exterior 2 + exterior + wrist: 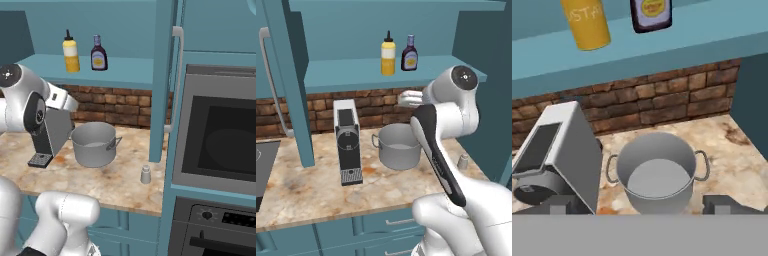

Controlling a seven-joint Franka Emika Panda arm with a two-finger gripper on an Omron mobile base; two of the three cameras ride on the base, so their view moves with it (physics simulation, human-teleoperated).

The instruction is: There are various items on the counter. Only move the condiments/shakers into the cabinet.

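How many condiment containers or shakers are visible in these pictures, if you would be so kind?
3: the yellow squeeze bottle and brown sauce bottle stand on the cabinet shelf; the shaker sits on the counter.

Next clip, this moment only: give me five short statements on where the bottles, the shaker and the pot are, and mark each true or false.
1. The yellow squeeze bottle stands on the cabinet shelf. True.
2. The dark brown sauce bottle lies on its side on the counter. False: it stands upright on the shelf, beside the yellow bottle.
3. The small shaker is on the counter. True.
4. The steel pot holds the shaker. False: the hand view shows the pot empty; the shaker stands apart from it.
5. The gripper grips the coffee machine. False: its fingertips are wide apart with nothing between them.
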